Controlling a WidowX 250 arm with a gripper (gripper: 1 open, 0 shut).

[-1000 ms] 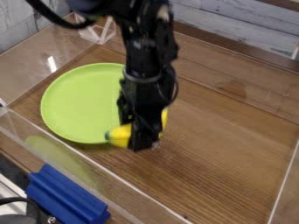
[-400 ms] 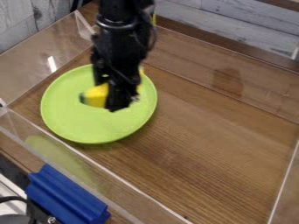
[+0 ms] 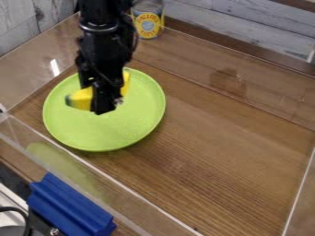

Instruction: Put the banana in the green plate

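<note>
The yellow banana [image 3: 84, 98] hangs just above the left part of the lime-green plate [image 3: 129, 124], mostly hidden behind the black fingers. My gripper [image 3: 99, 100] points straight down over the plate and is shut on the banana. The banana's yellow left end and a smaller bit of its right end show beside the fingers. The plate lies flat on the wooden table, with its right half bare.
A clear plastic wall [image 3: 74, 175] runs along the front and left of the wooden table [image 3: 234, 129]. A blue block-like object [image 3: 68, 207] sits outside it at the bottom left. A yellow-labelled can [image 3: 149, 25] stands at the back.
My gripper has carried the banana leftward from the plate's right front rim to above the plate's left middle, rising slightly.
</note>
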